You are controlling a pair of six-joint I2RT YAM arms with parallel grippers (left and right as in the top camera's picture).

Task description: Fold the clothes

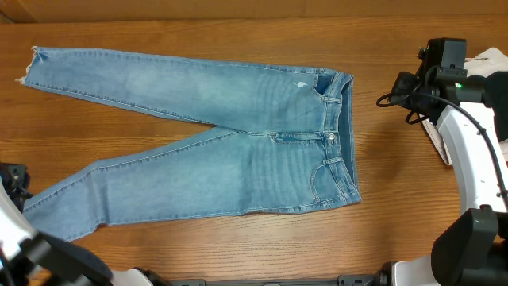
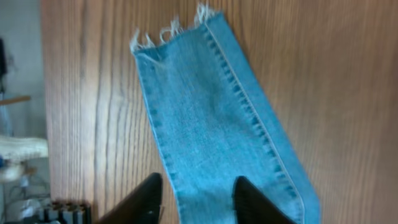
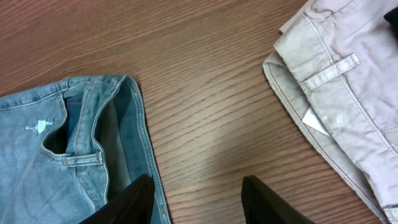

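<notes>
On my left, my left pincer (image 2: 198,182) moves well above one leg of the long light-blue denim jeans (image 1: 238,151). Its fingers stand partly apart with the cloth lying flat below them and nothing gripped. The frayed hem (image 2: 168,34) of that leg lies a little beyond the fingertips, and I take it for the nearer leg. The jeans are spread flat on the wooden bench (image 1: 238,242), legs splayed in a V toward my left and waistband (image 1: 345,131) toward my right, with no fold in them yet as far as I can see. So I judge the task to be at its very start, with the garment laid out and the first fold to come. On my right, my right pincer (image 3: 196,185) is about half open and empty. It hovers over bare wood just beside the waistband's corner, and an off-white cotton garment (image 3: 348,93) lies apart at the far right. The next move, as I reckon it, calls for my left fingers to pinch the leg near its hem while my right takes the waistband's edge, so that one leg can be laid over the other with the seams lined up.
</notes>
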